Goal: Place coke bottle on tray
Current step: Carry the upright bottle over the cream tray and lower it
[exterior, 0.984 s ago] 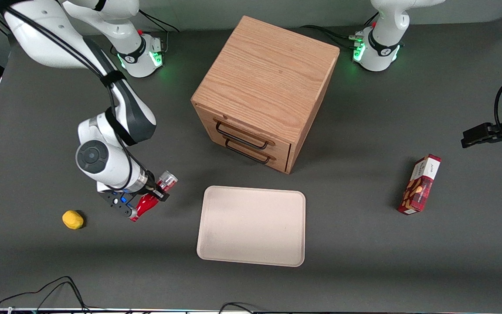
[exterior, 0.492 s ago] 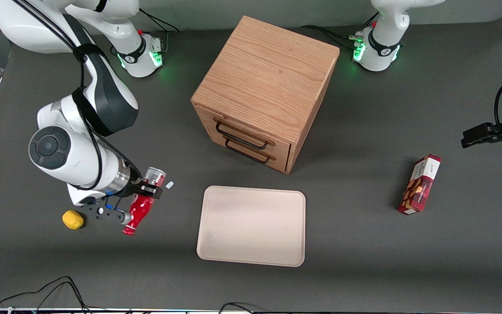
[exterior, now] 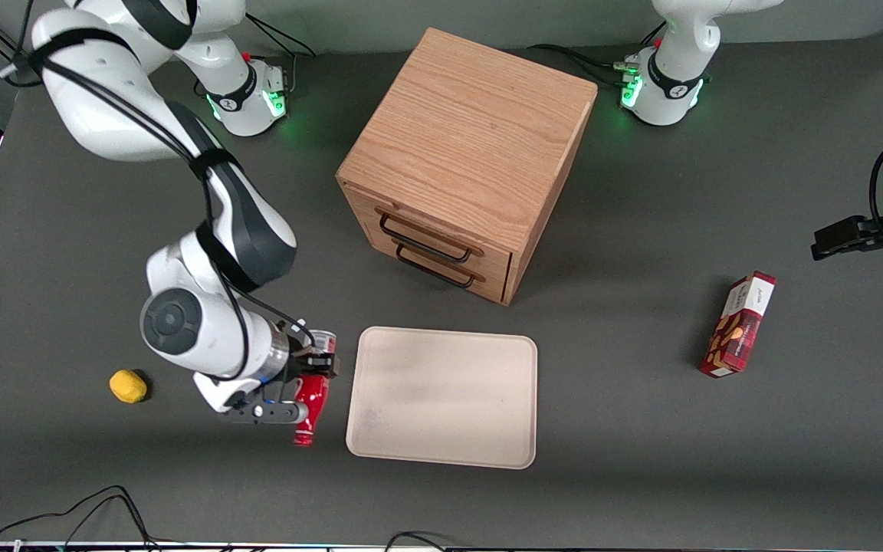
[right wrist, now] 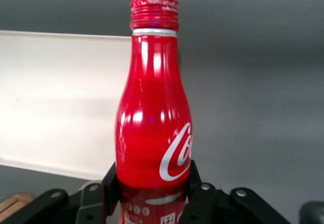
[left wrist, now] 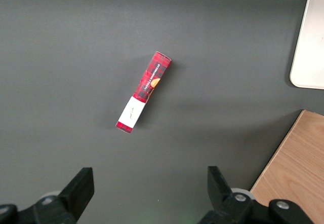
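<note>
Over the dark grey table [exterior: 641, 192], the right gripper [exterior: 300, 389] is clenching the coke bottle [exterior: 310, 399] in the air just beside the cream tray [exterior: 441, 460], so only setting it down is remaining.

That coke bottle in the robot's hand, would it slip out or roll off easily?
The coke bottle looks glossy, so probably slippery, though the hand grips its wider body. Round and slim, it would likely roll if laid on the tray, and might tip if stood upright.
</note>
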Motion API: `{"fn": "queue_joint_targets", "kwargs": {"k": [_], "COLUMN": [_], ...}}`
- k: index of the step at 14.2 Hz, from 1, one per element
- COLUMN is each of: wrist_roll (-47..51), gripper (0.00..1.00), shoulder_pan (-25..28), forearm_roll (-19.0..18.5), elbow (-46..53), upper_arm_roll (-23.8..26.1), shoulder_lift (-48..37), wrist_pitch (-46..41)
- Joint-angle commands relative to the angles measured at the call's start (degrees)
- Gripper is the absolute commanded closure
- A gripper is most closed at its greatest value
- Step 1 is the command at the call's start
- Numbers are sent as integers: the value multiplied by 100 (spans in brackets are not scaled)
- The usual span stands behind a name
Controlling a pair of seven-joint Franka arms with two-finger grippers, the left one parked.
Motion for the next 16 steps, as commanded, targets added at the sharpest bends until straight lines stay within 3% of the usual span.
{"fn": "queue_joint_targets", "kwargs": {"k": [1,9,13,14,16], "wrist_roll": [-72,508,631,640,666], "gripper": [95,70,58,48,0], "shoulder_pan": [326,783,792,792,783], "forearm_roll": [-212,-361,-379,-379,-458], "elbow": [411,332,77,77,59], "upper_arm_roll": [-60,-543,-553,-553,-553], "shoulder_lift": [490,1228,1229,1229,1229], "wrist_pitch": [231,1286,1612,1612,1639]}}
